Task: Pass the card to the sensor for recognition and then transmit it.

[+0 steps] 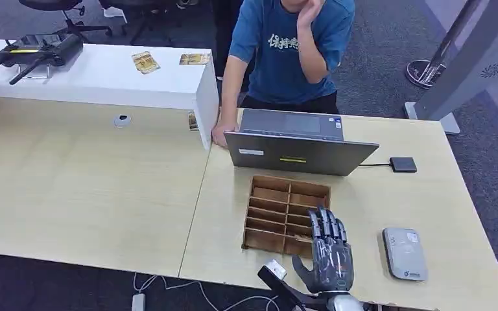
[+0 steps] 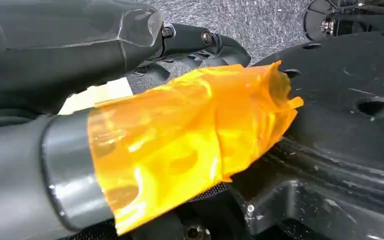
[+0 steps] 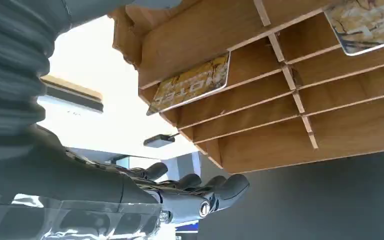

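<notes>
Task barely begun, judging by the layout. Right hand [image 1: 327, 249] hovers over the near-right corner of the wooden card rack [image 1: 286, 214] on the desk [image 1: 91, 188], fingers fairly straight and slightly apart, holding nothing. Right wrist view shows yellow cards [image 3: 192, 82] sitting in the rack's slots, none pulled yet. Card reader [image 1: 404, 253], prob. the sensor, lies just right of the hand, nothing on it. Left hand [image 2: 195, 45]: orange tape in front, can't tell its state. Left to do: pick a card, scan it, hand it over, presumably to the person [image 1: 285, 52] behind the laptop [image 1: 298, 152].
</notes>
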Action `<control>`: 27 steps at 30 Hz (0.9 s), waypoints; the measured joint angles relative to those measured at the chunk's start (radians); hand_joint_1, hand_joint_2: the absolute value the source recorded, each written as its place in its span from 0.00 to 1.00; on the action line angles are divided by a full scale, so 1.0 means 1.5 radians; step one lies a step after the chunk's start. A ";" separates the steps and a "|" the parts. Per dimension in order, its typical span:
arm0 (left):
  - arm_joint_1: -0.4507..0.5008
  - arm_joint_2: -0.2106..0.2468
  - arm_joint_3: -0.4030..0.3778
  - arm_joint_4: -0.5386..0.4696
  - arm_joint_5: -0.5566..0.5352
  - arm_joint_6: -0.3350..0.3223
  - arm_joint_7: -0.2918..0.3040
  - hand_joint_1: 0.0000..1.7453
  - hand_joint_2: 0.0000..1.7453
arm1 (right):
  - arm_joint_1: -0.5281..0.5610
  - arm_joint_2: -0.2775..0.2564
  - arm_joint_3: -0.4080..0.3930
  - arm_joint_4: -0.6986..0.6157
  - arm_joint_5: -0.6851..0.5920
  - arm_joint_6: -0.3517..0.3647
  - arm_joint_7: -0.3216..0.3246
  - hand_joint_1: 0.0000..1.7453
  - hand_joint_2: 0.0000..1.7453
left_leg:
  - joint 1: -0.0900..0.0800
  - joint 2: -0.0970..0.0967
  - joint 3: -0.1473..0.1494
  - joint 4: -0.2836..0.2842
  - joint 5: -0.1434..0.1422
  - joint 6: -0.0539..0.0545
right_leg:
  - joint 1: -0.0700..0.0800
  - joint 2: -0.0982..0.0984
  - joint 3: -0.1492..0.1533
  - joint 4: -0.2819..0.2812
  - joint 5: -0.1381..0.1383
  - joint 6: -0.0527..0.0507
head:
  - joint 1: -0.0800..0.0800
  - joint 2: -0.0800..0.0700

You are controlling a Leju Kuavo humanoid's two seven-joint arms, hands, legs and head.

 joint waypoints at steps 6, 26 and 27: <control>0.000 0.000 0.000 0.000 0.000 0.000 0.000 0.00 0.00 | 0.003 0.000 0.001 -0.001 0.000 0.000 0.000 0.77 1.00 | 0.000 0.000 0.000 0.000 0.000 0.000 | 0.000 0.000 0.000 0.000 0.000 0.000 | 0.000 0.000; 0.000 -0.001 0.000 0.000 0.005 0.000 0.000 0.00 0.00 | 0.010 0.000 0.001 -0.002 -0.006 -0.002 -0.003 0.00 1.00 | 0.000 0.000 0.000 0.000 0.000 0.000 | 0.000 0.000 0.000 0.000 0.000 0.000 | 0.000 0.000; 0.000 -0.001 0.000 0.000 0.006 0.000 0.000 0.00 0.00 | 0.010 0.000 0.001 -0.002 -0.006 -0.002 -0.003 0.00 1.00 | 0.000 0.000 0.000 0.000 0.000 0.000 | 0.000 0.000 0.000 0.000 0.000 0.000 | 0.000 0.000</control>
